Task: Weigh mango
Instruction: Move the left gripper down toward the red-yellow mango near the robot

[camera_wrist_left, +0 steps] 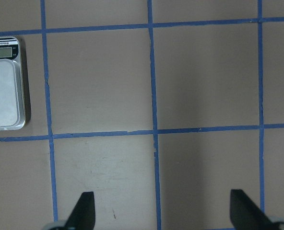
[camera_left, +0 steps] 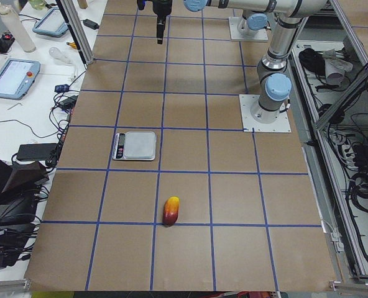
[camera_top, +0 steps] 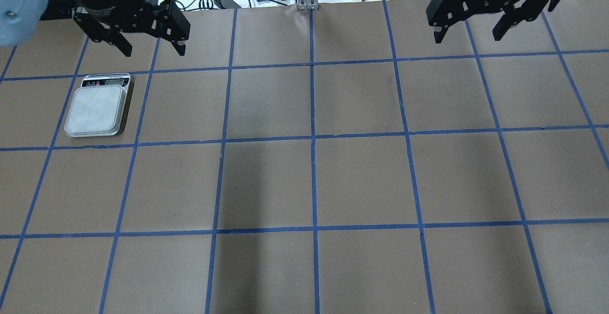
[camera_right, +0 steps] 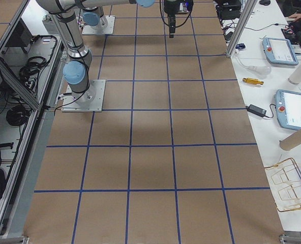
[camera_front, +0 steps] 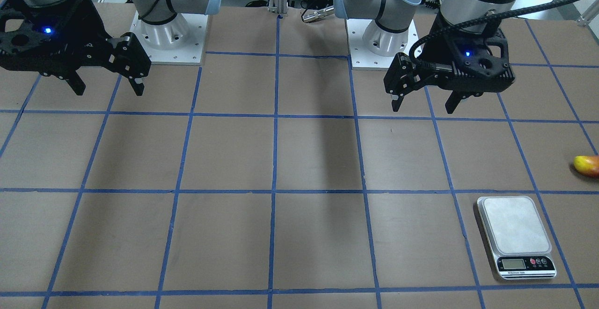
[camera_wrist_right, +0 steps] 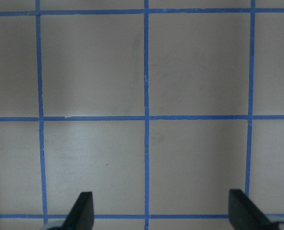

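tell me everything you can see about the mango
The mango is a small oblong fruit with smooth skin, yellow at one end shading to orange-red at the other. It looks whole. It lies on its side on the brown paper-covered table, its red end at a blue tape line and its yellow end pointing roughly toward the scale, which stands well apart from it. Only the table touches it. The front-facing view cuts it off at the edge.

The scale (camera_front: 514, 224) sits on the bench (camera_front: 299, 159) in its left half, near the operators' edge. The mango (camera_front: 587, 165) lies apart from it, closer to the left end. The left gripper (camera_front: 423, 110) hangs above the left half and the right gripper (camera_front: 109, 92) above the right half.
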